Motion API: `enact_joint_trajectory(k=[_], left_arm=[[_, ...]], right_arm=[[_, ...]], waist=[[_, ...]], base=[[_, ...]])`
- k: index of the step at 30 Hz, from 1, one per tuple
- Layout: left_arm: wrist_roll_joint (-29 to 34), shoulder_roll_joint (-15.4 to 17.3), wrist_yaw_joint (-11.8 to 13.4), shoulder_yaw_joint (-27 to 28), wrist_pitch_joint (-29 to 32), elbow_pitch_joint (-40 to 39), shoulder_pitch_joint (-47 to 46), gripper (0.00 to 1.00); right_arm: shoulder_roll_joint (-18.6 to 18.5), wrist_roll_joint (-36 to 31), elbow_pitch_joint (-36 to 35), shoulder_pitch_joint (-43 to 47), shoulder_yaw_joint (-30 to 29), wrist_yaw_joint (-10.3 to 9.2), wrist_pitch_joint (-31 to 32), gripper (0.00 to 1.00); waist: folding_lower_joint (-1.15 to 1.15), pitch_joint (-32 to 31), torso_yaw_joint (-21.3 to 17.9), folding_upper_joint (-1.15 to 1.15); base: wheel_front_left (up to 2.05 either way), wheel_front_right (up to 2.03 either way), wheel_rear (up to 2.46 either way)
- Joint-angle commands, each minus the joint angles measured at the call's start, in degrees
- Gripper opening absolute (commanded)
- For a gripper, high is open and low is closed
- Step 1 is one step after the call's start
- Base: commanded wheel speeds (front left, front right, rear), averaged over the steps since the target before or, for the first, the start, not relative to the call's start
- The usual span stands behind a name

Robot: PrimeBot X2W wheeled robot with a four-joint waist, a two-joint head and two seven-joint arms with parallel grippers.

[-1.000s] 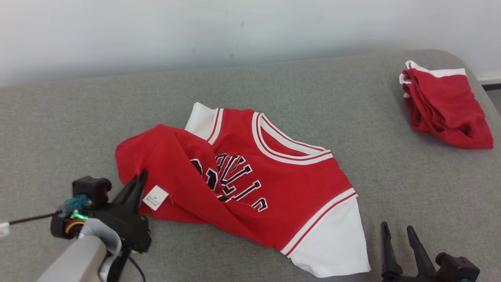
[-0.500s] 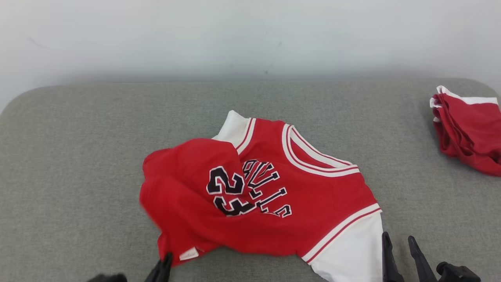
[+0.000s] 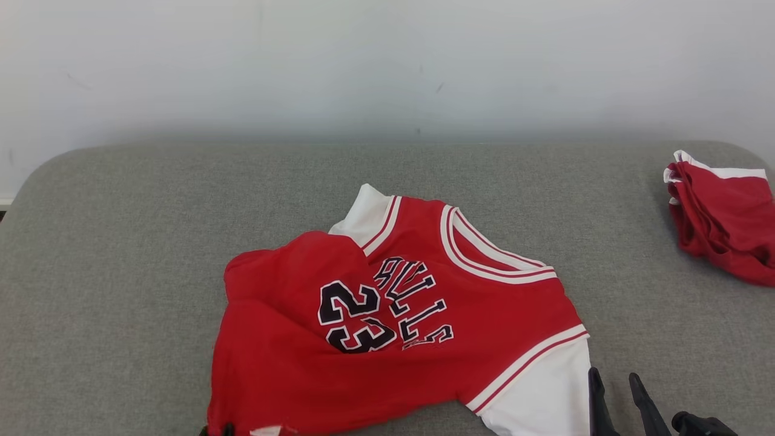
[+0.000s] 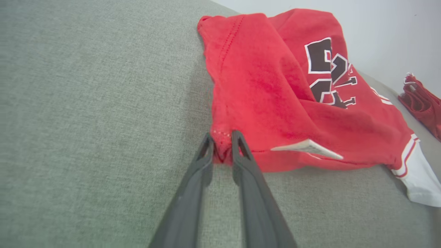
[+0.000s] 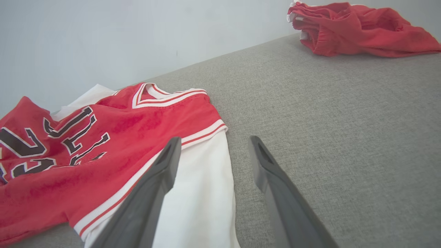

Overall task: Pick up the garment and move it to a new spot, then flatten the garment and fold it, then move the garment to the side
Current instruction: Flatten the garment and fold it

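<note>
Lying rumpled, red jersey point(image 3: 272, 351), white sleeves, black 23; left pincer point(image 4: 222, 137) releasing hem corner; right pincer point(image 5: 214, 139) spread wide.

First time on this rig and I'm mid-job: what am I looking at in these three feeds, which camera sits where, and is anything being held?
You are driving a wheeled robot with two arms. Each arm ends in an end effector with two long dark fingers. The wide picture comes from its head, looking down on a grey padded surface. The other two come from cameras on the wrists, each looking along that arm's own fingers.

On the surface lies a rumpled red jersey with white sleeves and the number 23 showing. A second red garment, bundled up, lies far to the right.

In the left wrist picture the left end effector is letting go of a corner of the jersey's hem, near a white label. In the right wrist picture the right end effector is open and holds nothing, next to the jersey.
</note>
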Motion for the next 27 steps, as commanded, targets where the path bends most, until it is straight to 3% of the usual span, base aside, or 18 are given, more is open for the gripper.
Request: enact_joint_trajectory(k=[1, 9, 15, 27], left_arm=[[0.5, -0.31, -0.59, 0.53, -0.15, 0.62, 1.25, 1.0], [4.09, -1.29, -1.22, 4.19, -0.15, 2.46, 4.17, 1.0], [5.68, -1.05, -2.48, 3.22, -0.15, 6.36, 3.35, 1.0], [7.9, -4.96, -4.23, 4.4, -0.15, 10.7, -0.04, 1.0]], right_arm=[[-0.3, 0.08, 0.13, 0.38, 0.2, -0.12, 0.0, 1.0], [-1.16, 0.38, -0.68, 2.63, 0.23, -0.11, 0.0, 1.0], [-2.48, 0.03, 0.34, 3.74, 1.01, -0.11, 0.0, 1.0], [-5.18, 0.19, 6.34, 2.87, 6.5, -0.12, 0.26, 1.0]], waist=[[0.01, -0.37, -0.26, 0.0], [0.01, -1.65, -0.98, 0.0], [0.01, -1.38, -1.6, 0.0], [0.01, -0.36, -0.89, 0.0]], base=[[0.0, 0.0, 0.0], [0.0, 0.0, 0.0], [0.0, 0.0, 0.0], [0.0, 0.0, 0.0]])
